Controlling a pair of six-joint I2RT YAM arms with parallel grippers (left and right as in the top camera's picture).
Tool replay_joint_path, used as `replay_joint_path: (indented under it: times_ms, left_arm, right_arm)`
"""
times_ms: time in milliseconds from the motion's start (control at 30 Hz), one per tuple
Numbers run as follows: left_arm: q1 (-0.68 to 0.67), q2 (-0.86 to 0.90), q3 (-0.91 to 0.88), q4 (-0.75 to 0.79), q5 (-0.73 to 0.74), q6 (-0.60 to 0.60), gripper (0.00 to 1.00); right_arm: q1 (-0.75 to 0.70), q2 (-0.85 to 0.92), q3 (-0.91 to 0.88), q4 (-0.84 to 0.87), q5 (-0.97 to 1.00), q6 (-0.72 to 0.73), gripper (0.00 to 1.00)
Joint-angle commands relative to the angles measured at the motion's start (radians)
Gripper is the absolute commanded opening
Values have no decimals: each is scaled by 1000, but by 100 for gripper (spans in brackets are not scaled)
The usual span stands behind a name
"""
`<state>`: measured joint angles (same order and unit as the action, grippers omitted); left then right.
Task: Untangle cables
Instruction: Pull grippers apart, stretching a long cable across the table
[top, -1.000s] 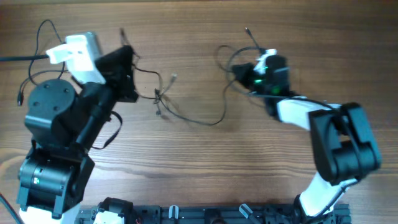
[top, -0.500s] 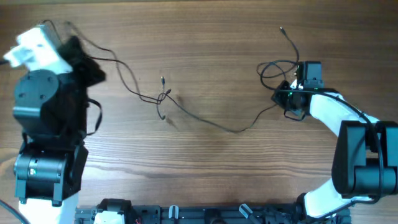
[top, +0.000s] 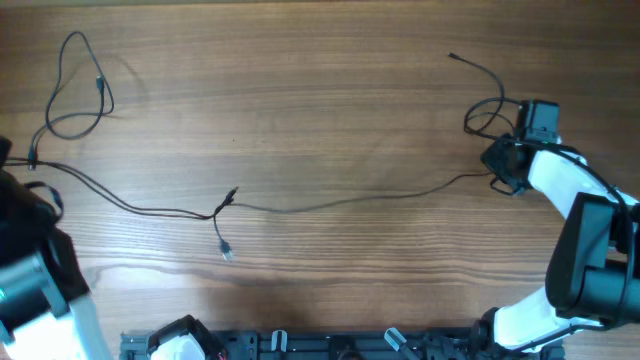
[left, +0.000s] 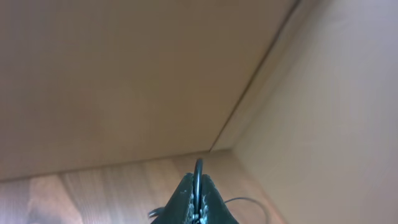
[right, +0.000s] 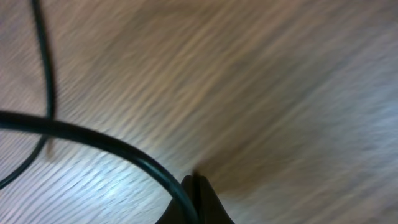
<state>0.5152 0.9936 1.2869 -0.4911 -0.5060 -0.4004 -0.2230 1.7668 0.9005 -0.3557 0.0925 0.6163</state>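
Observation:
The cables (top: 330, 205) are thin black wires stretched across the wooden table, with a small knot (top: 216, 211) left of centre and two short plug ends sticking out of it. Two strands run left to my left gripper. My left gripper (left: 198, 190) is shut on a thin cable strand; in the overhead view only the left arm (top: 25, 240) shows, at the left edge. My right gripper (top: 503, 165) is shut on the cable (right: 93, 134) at the right, beside a small loop (top: 485, 115).
The wooden table (top: 330, 110) fills the overhead view. A black rail (top: 330, 345) runs along the front edge. The right arm (top: 585, 230) reaches in from the lower right. The left wrist view faces a beige wall corner (left: 249, 93).
Both arms have pulled apart: the left swung off to the left edge, the right moved right. The cables went from a bunched tangle to a long stretched line with one small knot.

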Motion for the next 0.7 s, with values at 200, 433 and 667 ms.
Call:
replay_joint_path:
  times_ms: [200, 433, 667]
  left_arm:
    - [272, 242, 2, 45, 263, -72, 4]
    - [409, 356, 2, 48, 365, -163, 4]
    - [410, 442, 2, 20, 422, -260, 4]
  right_arm:
    - [-183, 56, -51, -113, 99, 41, 4]
    - [-242, 56, -51, -107, 88, 31, 4]
    - [-232, 56, -51, -86, -50, 31, 8]
